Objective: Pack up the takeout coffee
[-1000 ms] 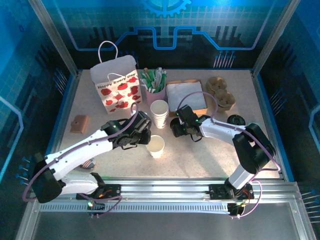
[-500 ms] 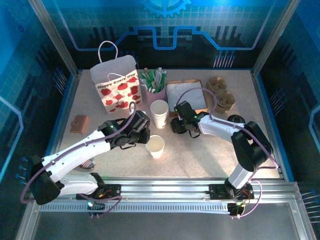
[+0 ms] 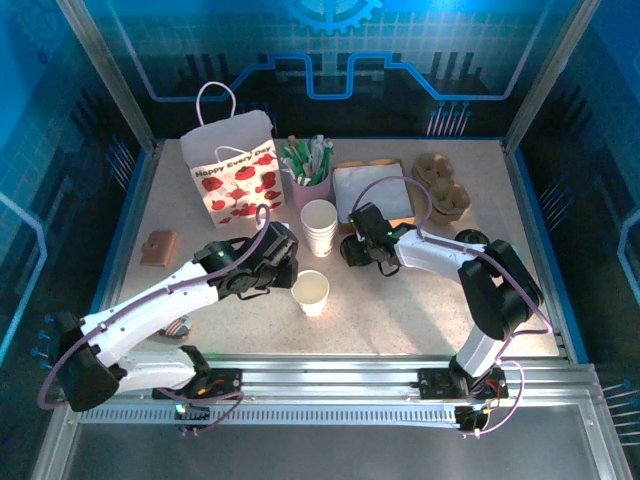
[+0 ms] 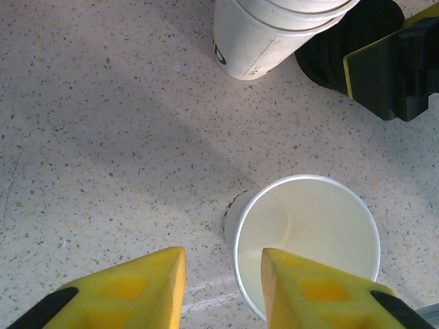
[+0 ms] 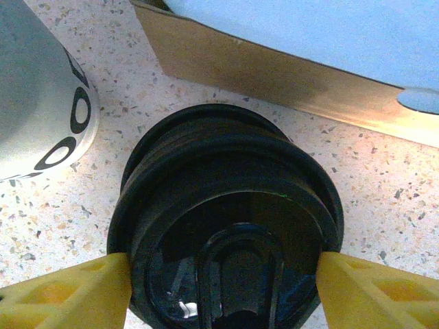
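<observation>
Right hand [image 5: 225, 269] shifted leftward, clasping black lid stack [image 5: 226, 171], left hand [image 4: 223, 274] parted, straddling takeout coffee [image 4: 322, 226] rim.

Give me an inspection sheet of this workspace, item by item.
Surface: speckled table, no spills seen.
Job's things: takeout coffee cup upright, lidless, empty; black lid stack beside nested cups; gift bag standing at the back left.
Clutter: pink stick cup, napkin tray, cup carriers, loose lid, brown item.
Grippers: left gripper open, straddling the cup's rim; right gripper flanks the lid stack, grip unclear.
Cables: purple cables loop along both arms; no snag seen.
Surroundings: metal frame, blue panels; nothing seen intruding.
</observation>
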### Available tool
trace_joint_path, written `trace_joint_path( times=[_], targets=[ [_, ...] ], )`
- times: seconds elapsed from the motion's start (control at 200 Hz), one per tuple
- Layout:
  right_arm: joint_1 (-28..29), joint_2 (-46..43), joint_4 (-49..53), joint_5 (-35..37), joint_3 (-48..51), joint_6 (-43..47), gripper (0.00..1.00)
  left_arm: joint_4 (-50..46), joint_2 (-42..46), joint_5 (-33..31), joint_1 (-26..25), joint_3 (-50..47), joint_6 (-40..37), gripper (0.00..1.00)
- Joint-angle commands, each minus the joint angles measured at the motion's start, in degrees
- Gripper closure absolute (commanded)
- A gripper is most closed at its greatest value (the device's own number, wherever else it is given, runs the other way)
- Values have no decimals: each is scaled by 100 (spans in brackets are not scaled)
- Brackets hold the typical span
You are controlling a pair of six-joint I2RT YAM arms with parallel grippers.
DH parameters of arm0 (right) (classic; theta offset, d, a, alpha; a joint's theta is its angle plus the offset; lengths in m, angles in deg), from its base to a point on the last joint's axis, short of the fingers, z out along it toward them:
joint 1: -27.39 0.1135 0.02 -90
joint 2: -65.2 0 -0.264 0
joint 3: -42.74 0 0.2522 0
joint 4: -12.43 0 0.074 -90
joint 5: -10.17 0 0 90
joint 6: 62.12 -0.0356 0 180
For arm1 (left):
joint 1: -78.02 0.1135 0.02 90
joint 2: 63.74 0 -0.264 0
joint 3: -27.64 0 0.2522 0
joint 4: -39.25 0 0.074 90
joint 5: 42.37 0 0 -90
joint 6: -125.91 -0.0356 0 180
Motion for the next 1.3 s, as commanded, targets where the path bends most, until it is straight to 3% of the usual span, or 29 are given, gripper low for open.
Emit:
trace_joint_path(
  times=[0.0,0.215,0.485,1.296],
  targets=[
    [-62,12,-3,-23,9,19,30,-141,78,-103,-6,136,-128,65],
    [-87,-240,-50,-157,74,18,30,-157,87,-73,-5,193,-138,65],
    [-156,-438,56,53,38,47,19,-157,114,-49,-10,206,-130,65],
    [-492,135,-177,-719,77,-148,20,-202,235,-57,-10,119,-94,65]
  ],
)
